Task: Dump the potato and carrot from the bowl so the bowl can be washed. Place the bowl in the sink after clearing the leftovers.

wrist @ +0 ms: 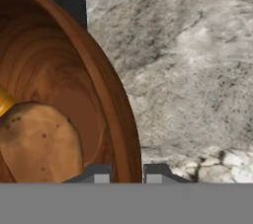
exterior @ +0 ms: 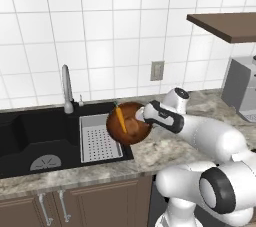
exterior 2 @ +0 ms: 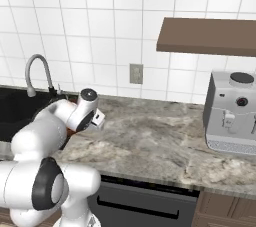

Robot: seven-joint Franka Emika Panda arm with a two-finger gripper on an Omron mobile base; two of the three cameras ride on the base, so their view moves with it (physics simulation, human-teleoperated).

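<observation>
Two finger tips of the gripper [wrist: 127,174] pinch the bowl [exterior: 128,123] rim, tipping it above the sink [exterior: 40,136] edge. Half-hidden inside lie the carrot [exterior: 120,118] and potato [wrist: 39,144]; the arm stretches left.

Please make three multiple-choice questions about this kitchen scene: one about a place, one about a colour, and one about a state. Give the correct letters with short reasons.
1. Where is the bowl?
A. Lifted and tilted beside the grey tray in the sink
B. Flat on the counter by the coffee machine
C. On the shelf

2. What colour is the carrot?
A. Purple
B. Orange
C. White

3. What is the gripper doing?
A. Open above the faucet
B. Shut on the bowl's rim
C. Shut on the carrot

Answers: 1 A, the left base view shows the bowl tipped towards the sink. 2 B, it is orange with a green tuft. 3 B, in the hand view the fingertips sit on either side of the rim.
</observation>
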